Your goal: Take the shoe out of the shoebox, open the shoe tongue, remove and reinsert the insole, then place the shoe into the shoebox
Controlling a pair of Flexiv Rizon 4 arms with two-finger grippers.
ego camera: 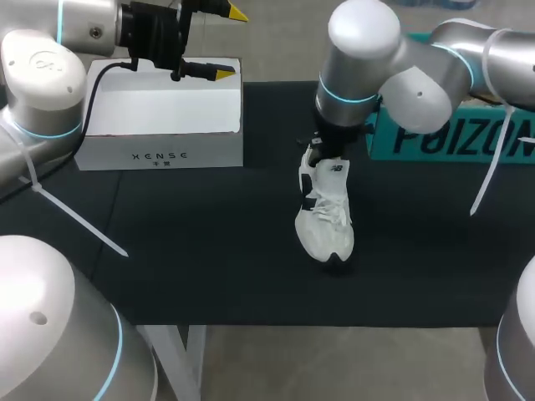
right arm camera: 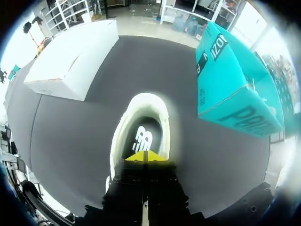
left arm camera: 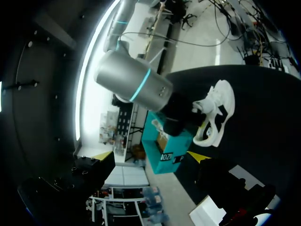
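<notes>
at mid-table — right gripper (right arm camera: 143, 156) pinches shoe (ego camera: 328, 213) | left gripper (ego camera: 231, 43) spread, raised

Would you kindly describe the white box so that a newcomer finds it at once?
Start at the black table and look to its far left corner. The white box sits there, lid shut; its neighbour across the table, beyond the shoe, is a teal box.

Head view: high behind robot, looks down on table (ego camera: 209, 276). Right wrist: close over shoe (right arm camera: 141, 101), straight down. Left wrist: table's 11 o'clock, faces 4 o'clock, far. All share shoe.
</notes>
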